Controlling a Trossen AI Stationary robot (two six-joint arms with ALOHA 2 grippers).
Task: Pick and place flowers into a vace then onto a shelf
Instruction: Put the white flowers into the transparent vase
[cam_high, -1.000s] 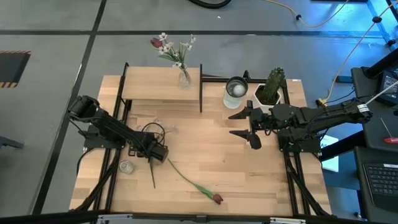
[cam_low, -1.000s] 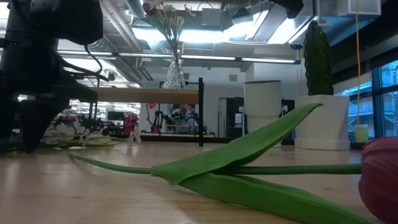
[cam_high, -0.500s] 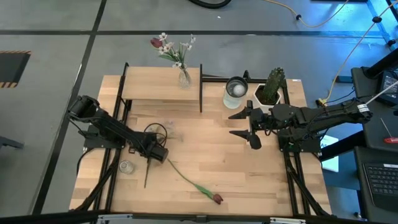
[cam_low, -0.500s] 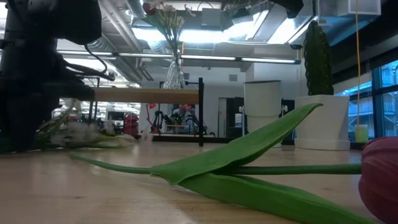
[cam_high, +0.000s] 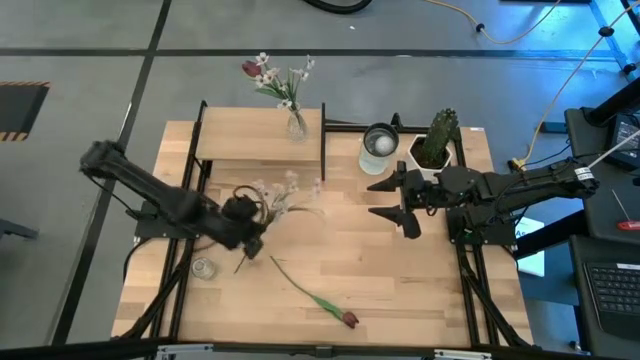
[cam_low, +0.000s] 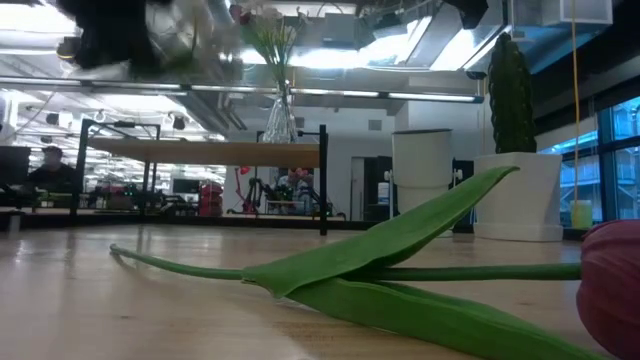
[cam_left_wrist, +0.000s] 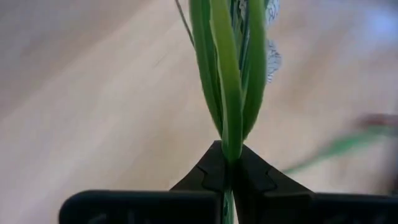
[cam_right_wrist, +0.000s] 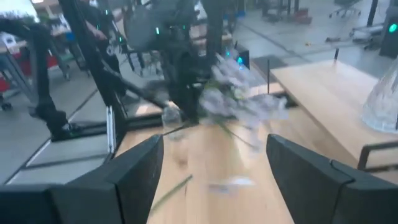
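Left wrist view: left gripper (cam_left_wrist: 227, 163) clamped on thin green white-blossom stems (cam_left_wrist: 227, 74), lifted off table; pick step; right gripper (cam_high: 392, 198) agape, idle beside white-potted cactus (cam_high: 437, 140); next: carry to clear glass vase (cam_high: 296, 122) on light-wood shelf (cam_high: 245, 142) ahead of pincer, stems down; red tulip (cam_high: 325, 302) left behind

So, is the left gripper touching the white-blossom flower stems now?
Touching. In the left wrist view, the left gripper is shut on the green stems, pinched between its dark fingers.

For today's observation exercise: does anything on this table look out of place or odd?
One tulip lies flat on the tabletop, apart from the vase of flowers on the shelf. The left hand grips a white-blossom sprig in the air. Nothing looks spilled or broken.
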